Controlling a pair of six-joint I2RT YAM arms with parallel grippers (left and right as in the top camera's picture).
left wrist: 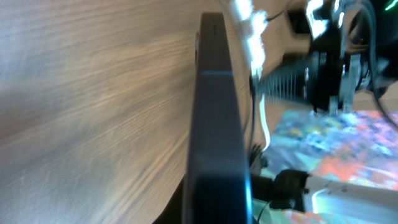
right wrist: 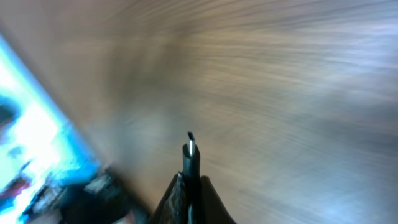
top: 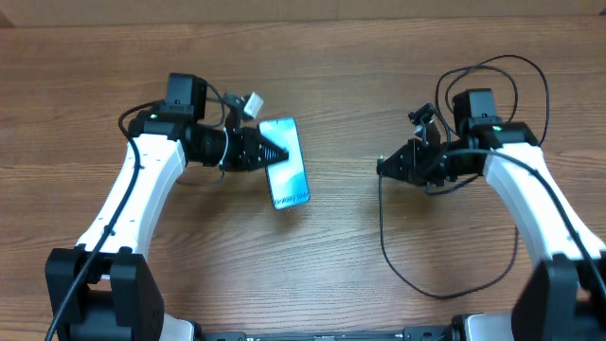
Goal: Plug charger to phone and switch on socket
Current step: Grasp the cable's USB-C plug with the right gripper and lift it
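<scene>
The phone is held over the wooden table, its light blue screen facing up. My left gripper is shut on its left edge. In the left wrist view the phone shows edge-on as a dark slab. My right gripper is to the right of the phone, apart from it, and is shut on the connector end of the charger. The thin black cable loops down toward the front edge. In the right wrist view the connector tip sticks out between my fingers, and the phone is a blue blur at left. The socket is out of view.
The wooden table fills the view. A small white piece sits by the left arm's wrist. Black wires arc over the right arm.
</scene>
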